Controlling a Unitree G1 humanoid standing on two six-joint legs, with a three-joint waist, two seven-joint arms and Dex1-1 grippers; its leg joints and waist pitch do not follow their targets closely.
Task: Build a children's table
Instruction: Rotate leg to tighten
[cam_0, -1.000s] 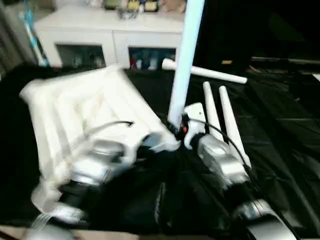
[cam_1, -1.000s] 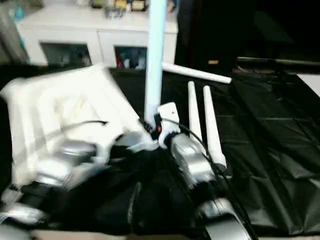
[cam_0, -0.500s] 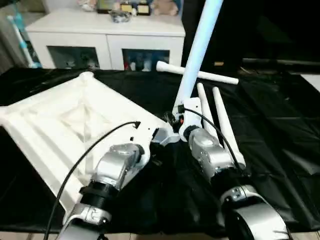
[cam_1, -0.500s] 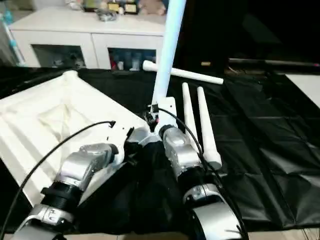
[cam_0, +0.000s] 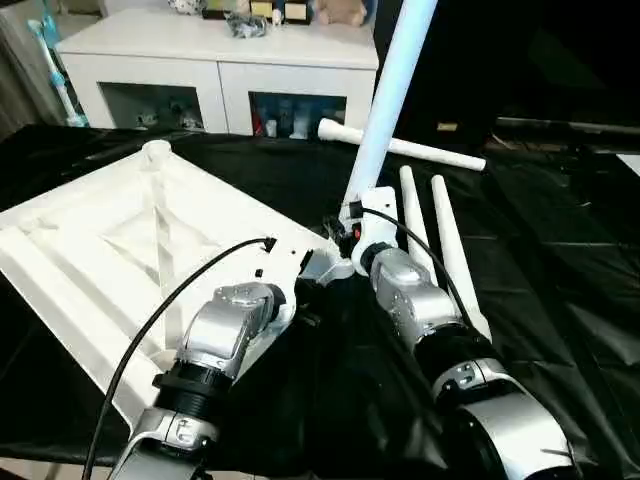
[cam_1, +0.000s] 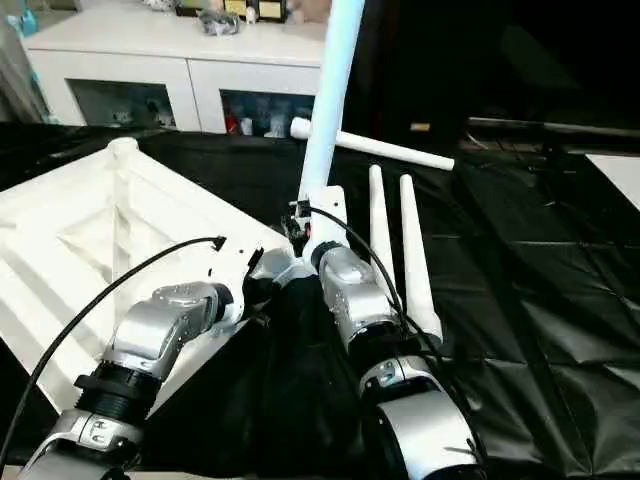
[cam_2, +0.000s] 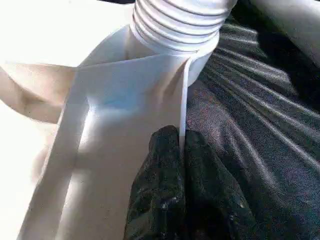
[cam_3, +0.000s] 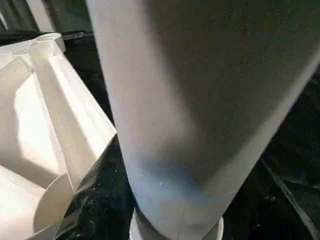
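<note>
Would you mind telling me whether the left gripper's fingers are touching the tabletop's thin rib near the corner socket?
Touching. The left wrist view shows the black fingers shut on the thin rib of the tabletop, just below the leg's threaded end.

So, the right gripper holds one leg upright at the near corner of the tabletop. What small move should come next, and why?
Probably turn the upright leg further into the corner socket. The left wrist view shows threads above the socket, so the leg does not look fully seated. The left gripper, shut on a tabletop rib, can steady it meanwhile. Three legs lie on the black cloth.
</note>
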